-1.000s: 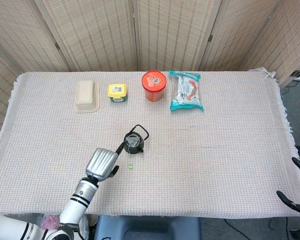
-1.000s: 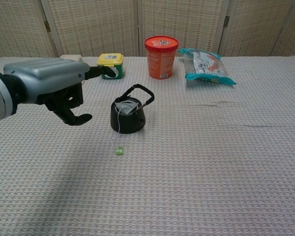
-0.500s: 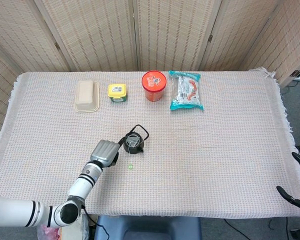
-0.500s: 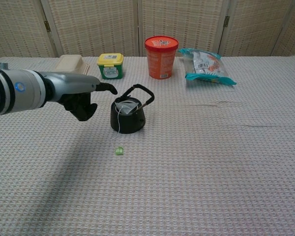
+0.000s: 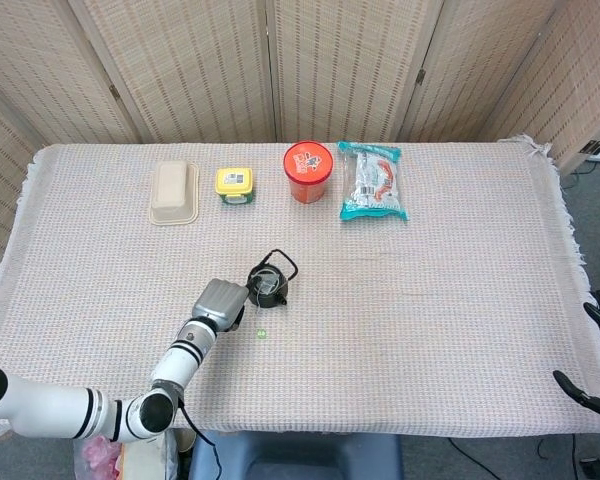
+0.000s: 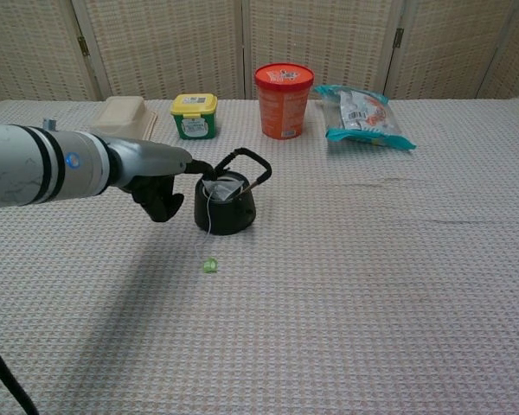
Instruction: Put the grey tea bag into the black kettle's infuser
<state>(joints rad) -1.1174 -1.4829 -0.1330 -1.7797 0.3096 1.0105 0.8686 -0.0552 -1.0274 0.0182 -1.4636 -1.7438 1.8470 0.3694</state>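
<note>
The black kettle stands upright at the table's middle, its handle tilted to the right. The grey tea bag lies inside the kettle's open top. Its string runs down the front wall to a small green tag on the cloth. My left hand is right beside the kettle on its left, one finger stretched to the rim, holding nothing. My right hand shows only as dark spread fingers at the far right edge, off the table.
Along the back of the table stand a beige lidded box, a yellow tub, an orange cup and a snack bag. A woven cloth covers the table.
My left hand has dropped lower and moved right, from a hand's width away to right against the kettle's rim. The kettle, tea bag and tag have not moved.
</note>
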